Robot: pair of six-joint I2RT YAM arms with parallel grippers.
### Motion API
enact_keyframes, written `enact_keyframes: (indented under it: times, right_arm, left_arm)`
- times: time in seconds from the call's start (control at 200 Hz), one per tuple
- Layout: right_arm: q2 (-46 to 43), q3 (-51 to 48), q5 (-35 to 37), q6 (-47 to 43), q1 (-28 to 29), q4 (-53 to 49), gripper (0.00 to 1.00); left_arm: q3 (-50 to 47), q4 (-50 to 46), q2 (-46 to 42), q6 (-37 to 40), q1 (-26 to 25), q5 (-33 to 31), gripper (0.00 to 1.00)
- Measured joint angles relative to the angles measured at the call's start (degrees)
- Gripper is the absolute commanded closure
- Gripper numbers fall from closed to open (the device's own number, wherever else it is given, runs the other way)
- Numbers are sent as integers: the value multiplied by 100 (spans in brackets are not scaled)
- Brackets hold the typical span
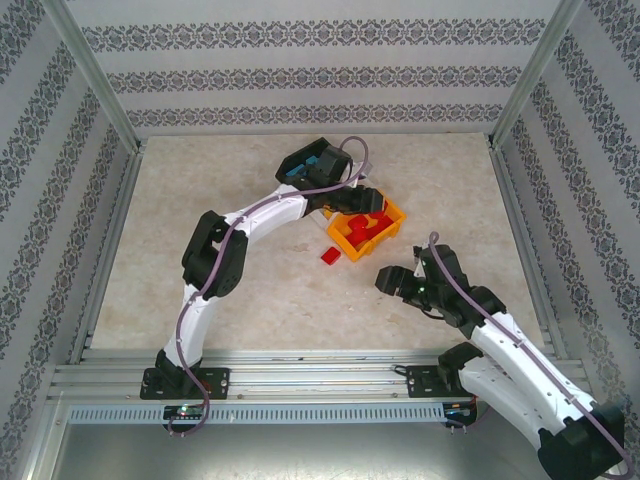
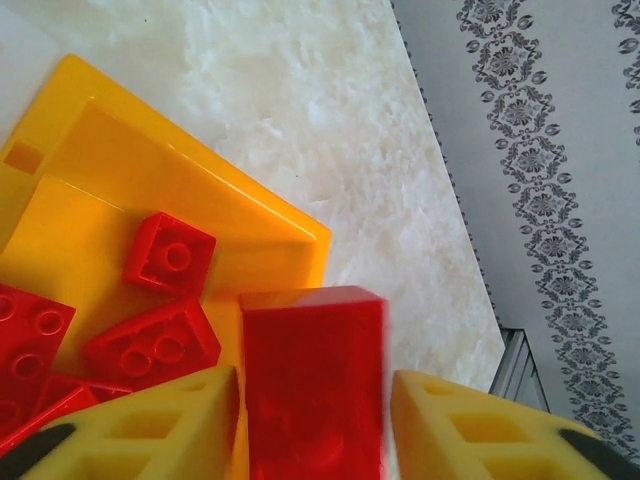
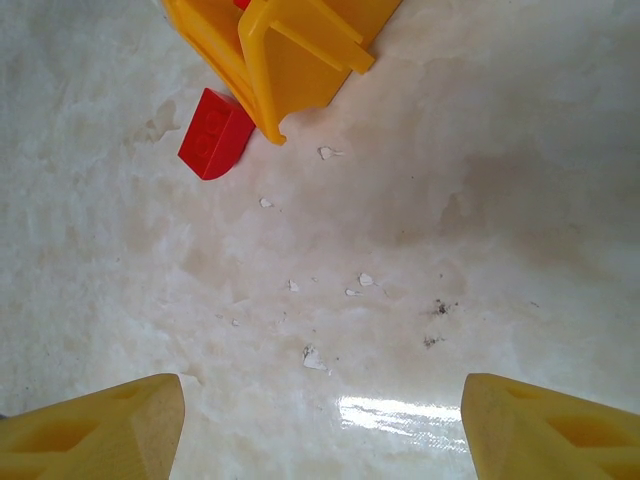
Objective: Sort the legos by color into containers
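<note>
The table (image 1: 168, 211) is pale and marbled, with patterned walls on three sides. The orange bin (image 1: 347, 242) stands near its middle, and everything else is placed from it.

The left arm (image 1: 215, 255) arches in from the near left and ends above the bin. The right arm (image 1: 520, 360) comes from the near right corner and stops short of the bin, on its near right side.

The black bin (image 1: 297, 160) lies just beyond the orange bin to the far left, partly under the left arm's wrist. Blue bricks (image 1: 318, 162) show inside it.

The left gripper (image 1: 370, 200) hangs over the orange bin's far right part. In the wrist view its fingers (image 2: 150, 430) stand close on either side of a tall red brick (image 2: 315, 390) whose edges are blurred. A hairline shows by the right finger, so I cannot tell whether the brick is clamped. Below it is the bin's floor (image 2: 120, 170).

The right gripper (image 1: 390, 280) hovers over bare table near the bin's front corner (image 3: 300, 50). Its fingers (image 3: 110, 430) are spread wide with nothing between them.

Several red bricks (image 2: 170, 255) lie in the orange bin, to the left of the gripper's fingers. One loose brick (image 1: 331, 256), also red, lies on the table touching or just beside the bin's near left edge (image 3: 213, 133).
</note>
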Motion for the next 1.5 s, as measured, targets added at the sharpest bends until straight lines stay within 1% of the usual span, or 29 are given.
enact_keyframes:
  times: [0.04, 0.145, 0.555, 0.739, 0.934, 1.124, 1.284, 1.349, 1.499]
  right_arm:
    - [-35, 0, 0, 0, 0, -37, 26]
    - [-59, 0, 2, 17, 0, -87, 26]
    - [153, 0, -2, 146, 0, -39, 25]
    - [28, 0, -4, 197, 0, -90, 25]
    - [-22, 0, -7, 295, 2, -223, 25]
    - [-181, 20, -11, 533, 59, -352, 26]
    - [-210, 264, 39, 756, 407, -501, 26]
    - [-157, 457, 140, 826, 597, -601, 26]
    - [229, 927, 319, 905, 903, -669, 25]
  left_arm:
    - [31, -26, 15, 11, 0, -2, 44]
    - [72, -133, 15, 61, 0, -2, 40]
    - [50, -262, -4, 269, 0, -9, 39]
    - [-304, -260, -350, 378, 0, -92, 38]
    - [-1331, -232, -1467, 671, 0, -339, 37]
    - [-2964, -142, -2938, 962, 0, -763, 35]
    - [-4485, -46, -4100, 1016, 0, -1143, 32]
    - [-5027, -39, -4586, 1008, 0, -1270, 30]
    - [-5858, -109, -5786, 966, 0, -1600, 25]
